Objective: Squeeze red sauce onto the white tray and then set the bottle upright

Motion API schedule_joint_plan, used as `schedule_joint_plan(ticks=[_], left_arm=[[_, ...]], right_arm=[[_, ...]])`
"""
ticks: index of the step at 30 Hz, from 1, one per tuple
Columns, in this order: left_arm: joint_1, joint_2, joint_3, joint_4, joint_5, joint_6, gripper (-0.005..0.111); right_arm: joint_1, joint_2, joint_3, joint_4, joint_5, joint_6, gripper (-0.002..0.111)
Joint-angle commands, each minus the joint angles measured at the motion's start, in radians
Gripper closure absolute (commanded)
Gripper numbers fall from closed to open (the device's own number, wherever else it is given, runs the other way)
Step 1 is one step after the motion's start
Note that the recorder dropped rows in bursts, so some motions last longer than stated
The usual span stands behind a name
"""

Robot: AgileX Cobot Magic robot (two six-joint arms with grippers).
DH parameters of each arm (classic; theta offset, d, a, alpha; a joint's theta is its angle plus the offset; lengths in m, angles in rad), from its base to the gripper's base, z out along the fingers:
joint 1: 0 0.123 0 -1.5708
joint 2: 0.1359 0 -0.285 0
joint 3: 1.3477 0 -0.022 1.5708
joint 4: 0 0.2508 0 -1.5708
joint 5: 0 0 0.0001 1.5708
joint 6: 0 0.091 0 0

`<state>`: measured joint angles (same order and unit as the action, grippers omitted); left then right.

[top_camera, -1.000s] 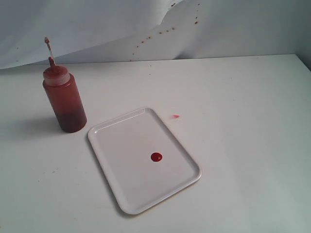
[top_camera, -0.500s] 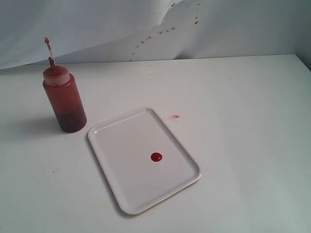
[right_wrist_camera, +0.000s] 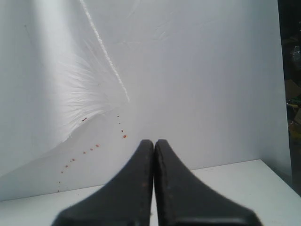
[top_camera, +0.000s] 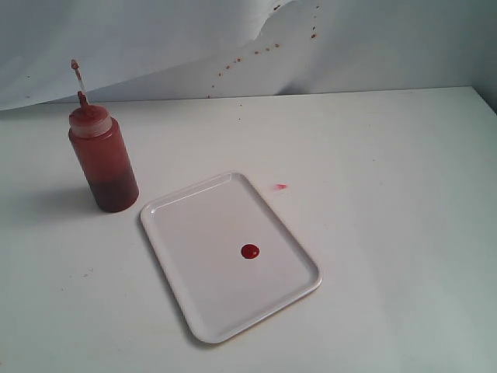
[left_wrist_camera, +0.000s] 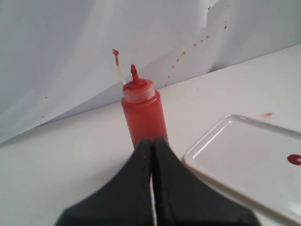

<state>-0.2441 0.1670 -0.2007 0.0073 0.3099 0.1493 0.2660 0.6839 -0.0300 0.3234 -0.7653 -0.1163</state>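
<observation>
The bottle (top_camera: 103,159) stands upright on the table at the left, red-orange with a whitish cap and a thin nozzle pointing up. To its right lies the white tray (top_camera: 194,303), carrying a round blob of red sauce (top_camera: 249,251) near its middle. Neither arm shows in the exterior view. In the left wrist view my left gripper (left_wrist_camera: 152,141) is shut and empty, a short way back from the bottle (left_wrist_camera: 142,110), with the tray (left_wrist_camera: 221,150) and the sauce blob (left_wrist_camera: 295,159) to one side. My right gripper (right_wrist_camera: 154,142) is shut, empty, and faces the white backdrop.
A small pale pink smear (top_camera: 280,186) marks the table just beyond the tray's far corner. Tiny red specks (top_camera: 264,50) dot the white backdrop behind the table. The table's right edge (top_camera: 483,97) shows at the far right.
</observation>
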Motion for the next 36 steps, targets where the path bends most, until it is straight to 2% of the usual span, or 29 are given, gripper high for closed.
schedule_joint_plan(ticks=[1,20,27,36], left_arm=[[-0.005,-0.004,0.003,-0.007,0.004,0.009,0.107],[-0.005,-0.004,0.003,-0.007,0.004,0.009,0.107],[-0.005,-0.004,0.12,0.049,-0.136,0.009,0.107],[-0.005,-0.101,0.201,0.062,-0.134,0.009,0.107]], right_arm=[[-0.008,-0.007,0.005,-0.002,-0.001,-0.009,0.108],[-0.008,-0.007,0.005,-0.002,-0.001,-0.007,0.108],[-0.008,-0.007,0.005,-0.002,-0.001,-0.007,0.108],[-0.008,-0.007,0.005,-0.002,-0.001,-0.01,0.108]])
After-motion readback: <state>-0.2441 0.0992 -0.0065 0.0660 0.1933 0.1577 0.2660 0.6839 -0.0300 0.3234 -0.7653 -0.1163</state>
